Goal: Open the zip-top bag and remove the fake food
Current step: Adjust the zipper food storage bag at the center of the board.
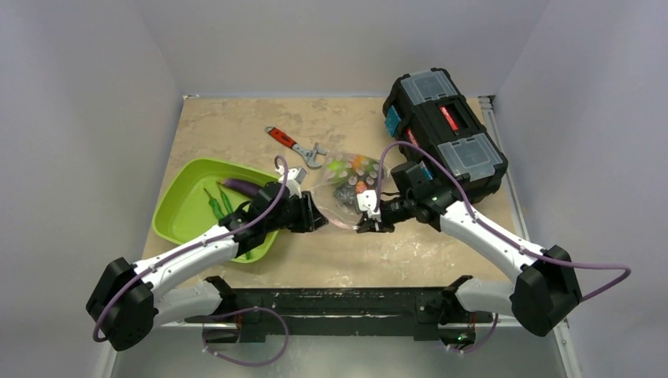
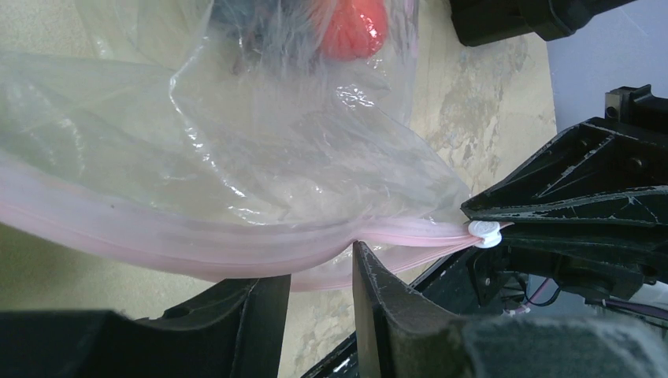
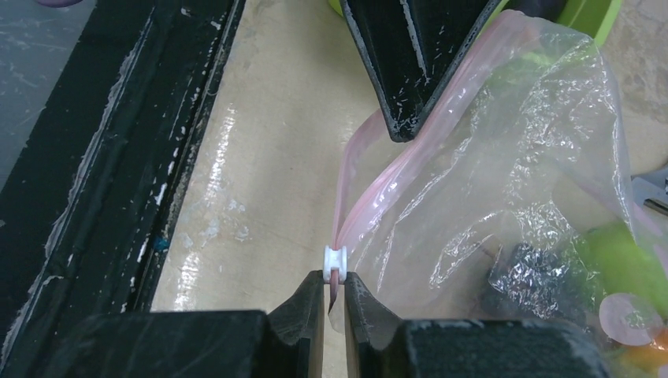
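Your right gripper (image 3: 334, 287) is clamped on the white slider of the zip-top bag (image 1: 335, 206), at the end of the pink strip; hold it firm. Your left gripper (image 2: 315, 266) stands apart at the strip. Close on one lip only, then pull gently away. The bag lies mid-desk (image 1: 236, 126), with fake food (image 1: 356, 167) inside.
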Controlling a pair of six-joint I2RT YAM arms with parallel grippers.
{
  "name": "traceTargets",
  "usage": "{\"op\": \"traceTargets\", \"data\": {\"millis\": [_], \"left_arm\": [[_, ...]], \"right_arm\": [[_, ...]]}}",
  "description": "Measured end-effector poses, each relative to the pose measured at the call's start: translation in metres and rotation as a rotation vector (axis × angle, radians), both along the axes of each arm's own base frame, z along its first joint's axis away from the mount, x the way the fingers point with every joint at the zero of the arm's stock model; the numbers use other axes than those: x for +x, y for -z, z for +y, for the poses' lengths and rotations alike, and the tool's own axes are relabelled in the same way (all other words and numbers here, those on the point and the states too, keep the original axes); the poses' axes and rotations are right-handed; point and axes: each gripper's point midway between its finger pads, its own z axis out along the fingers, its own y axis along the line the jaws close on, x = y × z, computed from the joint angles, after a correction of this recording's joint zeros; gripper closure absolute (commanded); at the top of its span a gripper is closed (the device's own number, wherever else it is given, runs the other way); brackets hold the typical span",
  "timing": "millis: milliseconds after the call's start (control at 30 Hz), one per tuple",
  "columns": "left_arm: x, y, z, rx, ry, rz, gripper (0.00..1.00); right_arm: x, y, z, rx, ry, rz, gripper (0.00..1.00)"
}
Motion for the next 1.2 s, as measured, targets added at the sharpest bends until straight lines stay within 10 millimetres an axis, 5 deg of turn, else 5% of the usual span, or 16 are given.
{"op": "traceTargets", "data": {"millis": [267,833,1200], "left_arm": [[-0.002,-0.007,-0.01,-0.028,0.035,-0.045,0.67],[-0.002,0.006,-0.007,-0.02,0.032,-0.079,0.66],[0.001,0.013,-0.004,-0.013,0.028,-0.11,0.65]], "right_arm": [[-0.012,0.001,-0.002,-0.001,-0.048,0.025,0.89],[0.008,-0.004,-0.02,-0.028,0.017,0.002,0.28],[0.03,-0.04,-0.04,-0.001,0.078,-0.055,0.25]]}}
